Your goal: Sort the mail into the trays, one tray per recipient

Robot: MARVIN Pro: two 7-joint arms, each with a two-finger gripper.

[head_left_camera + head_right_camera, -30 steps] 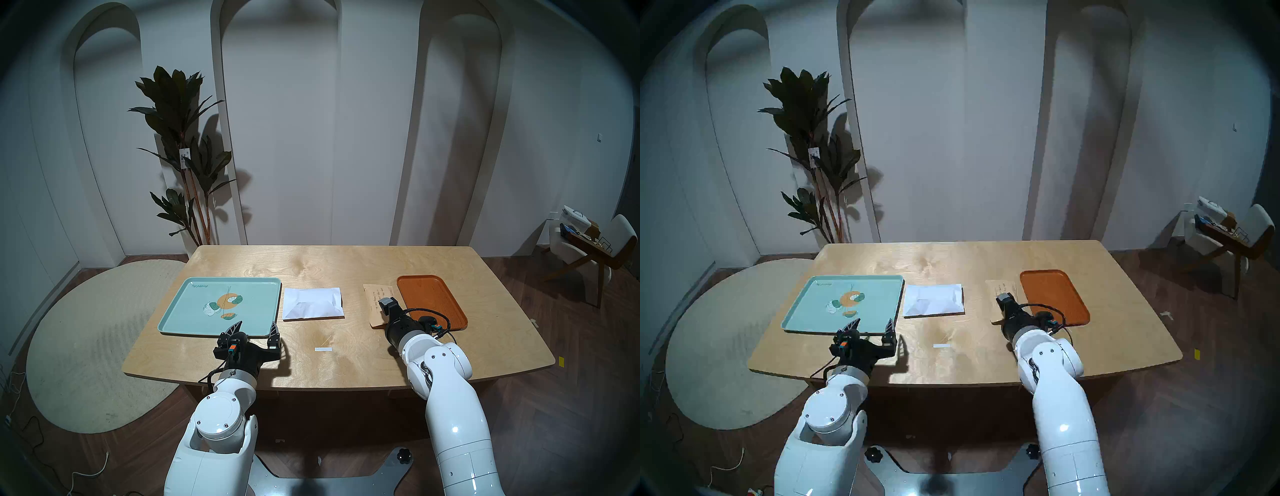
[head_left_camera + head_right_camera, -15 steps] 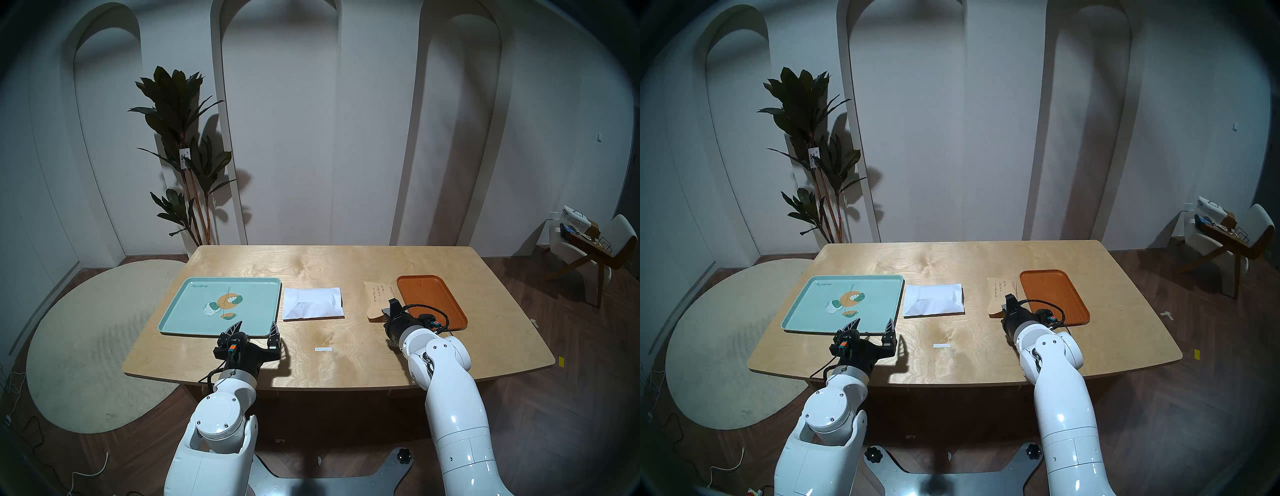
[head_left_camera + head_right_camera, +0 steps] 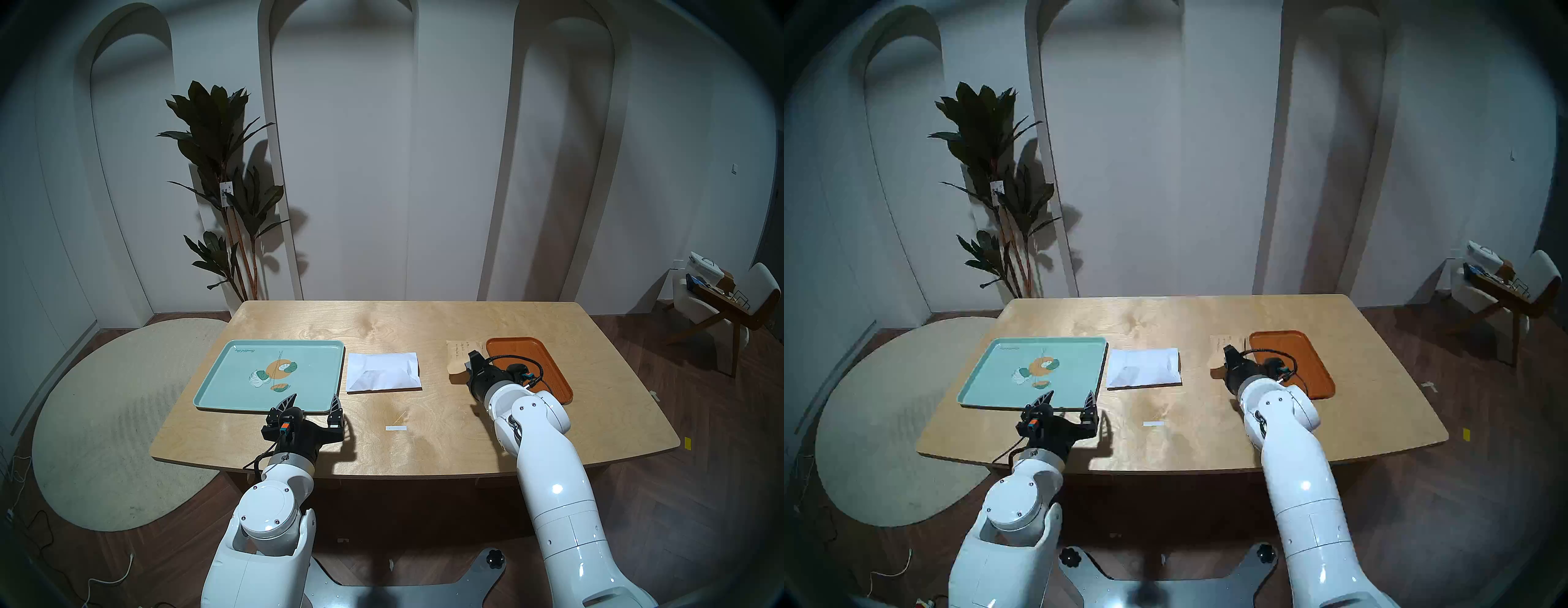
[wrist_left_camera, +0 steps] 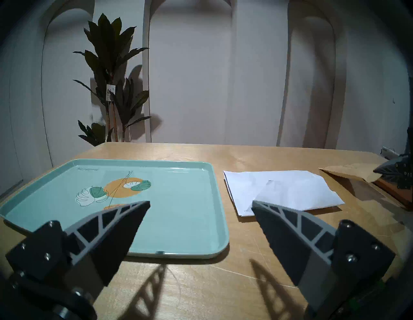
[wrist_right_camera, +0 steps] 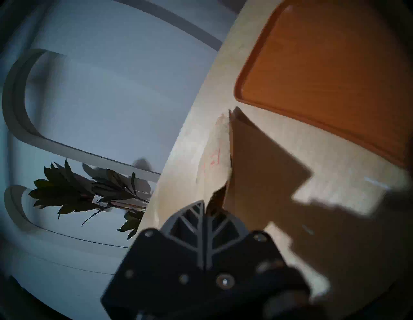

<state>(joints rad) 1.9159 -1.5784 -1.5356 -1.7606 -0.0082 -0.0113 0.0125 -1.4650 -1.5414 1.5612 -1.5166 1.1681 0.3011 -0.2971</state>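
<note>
My right gripper [image 3: 471, 361] is shut on the near end of the tan envelope [image 3: 457, 356] and holds it tilted off the table, just left of the orange-brown tray [image 3: 515, 340]. In the right wrist view the fingers [image 5: 204, 223] are closed on the envelope [image 5: 257, 167], with the tray [image 5: 324, 67] beyond. The white envelope [image 3: 384, 371] lies flat between the trays. The mint-green tray [image 3: 229, 382] with a leaf print is at the left. My left gripper [image 3: 315, 399] is open and empty over the mint tray's near edge [image 4: 178, 253]; the white envelope [image 4: 290, 187] is to its right.
A small white strip of tape [image 3: 396, 428] lies on the wooden table [image 3: 424, 322] near the front middle. A potted plant [image 3: 220, 170] stands behind the table's far left corner. A chair [image 3: 729, 297] is off to the right, a rug [image 3: 106, 424] on the left floor.
My right gripper has moved away from me and shut on the tan envelope. The left arm has not moved.
</note>
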